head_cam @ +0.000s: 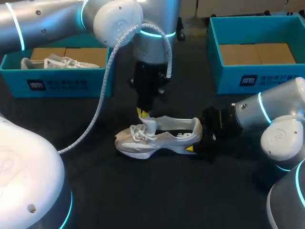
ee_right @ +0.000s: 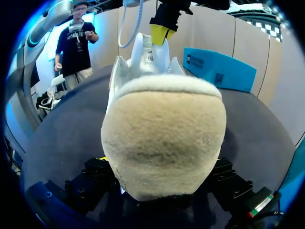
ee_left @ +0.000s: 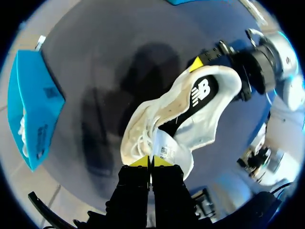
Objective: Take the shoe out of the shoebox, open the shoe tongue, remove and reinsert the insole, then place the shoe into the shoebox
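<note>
Sneaker [head_cam: 157, 138] lay on its sole on the table [head_cam: 157, 195], outside both boxes, with its long axis across our front, toe to our left and heel to our right. The left gripper [head_cam: 143, 113] stood directly above it, tips pinched together on the tongue [head_cam: 150, 125]. The right gripper [head_cam: 195, 139] came in level from the heel end and, in our judgement, was clamped on the heel. The insole [ee_left: 190, 107] sat inside. Open table lay nearside. The left shoebox [head_cam: 66, 85] and right shoebox [head_cam: 248, 78] stood well apart behind.
</note>
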### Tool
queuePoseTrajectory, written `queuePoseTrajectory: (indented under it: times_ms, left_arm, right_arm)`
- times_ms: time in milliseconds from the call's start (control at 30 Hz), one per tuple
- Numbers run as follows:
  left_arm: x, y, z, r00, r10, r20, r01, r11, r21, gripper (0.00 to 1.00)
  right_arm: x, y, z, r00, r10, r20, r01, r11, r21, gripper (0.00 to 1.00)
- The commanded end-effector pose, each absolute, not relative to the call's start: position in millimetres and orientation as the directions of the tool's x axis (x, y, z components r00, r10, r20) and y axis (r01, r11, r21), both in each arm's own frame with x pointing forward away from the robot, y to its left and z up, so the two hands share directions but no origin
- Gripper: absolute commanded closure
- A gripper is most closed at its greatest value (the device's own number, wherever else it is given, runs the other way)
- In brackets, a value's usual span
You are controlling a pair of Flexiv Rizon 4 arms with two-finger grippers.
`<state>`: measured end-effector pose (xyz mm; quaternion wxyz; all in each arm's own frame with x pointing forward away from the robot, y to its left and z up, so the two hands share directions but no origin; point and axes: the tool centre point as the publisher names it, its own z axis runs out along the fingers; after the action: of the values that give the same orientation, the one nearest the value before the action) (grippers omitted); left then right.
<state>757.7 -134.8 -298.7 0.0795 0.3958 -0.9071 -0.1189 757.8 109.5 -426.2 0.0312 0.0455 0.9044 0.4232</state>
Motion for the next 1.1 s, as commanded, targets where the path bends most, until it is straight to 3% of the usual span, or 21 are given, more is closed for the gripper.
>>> queuePoseTrajectory:
  times_ms: [33,367,1100]
  left_arm:
    - [756.9,-126.2,-288.9,-0.797,-0.604,0.023,-0.579,0.774,0.256,1.00]
    - [757.9,-102.1,-292.9,-0.905,-0.425,-0.003,-0.412,0.875,0.253,1.00]
    - [766.8,-65.7,-349.4,-0.925,-0.360,-0.117,-0.379,0.886,0.267,1.00]
  right_arm:
    - [757.2,112.1,-428.7,-0.994,0.111,-0.019,0.057,0.639,0.767,1.00]
    - [757.2,112.1,-428.7,-0.994,0.111,-0.019,0.057,0.639,0.767,1.00]
    - [757.2,112.1,-428.7,-0.994,0.111,-0.019,0.057,0.639,0.767,1.00]
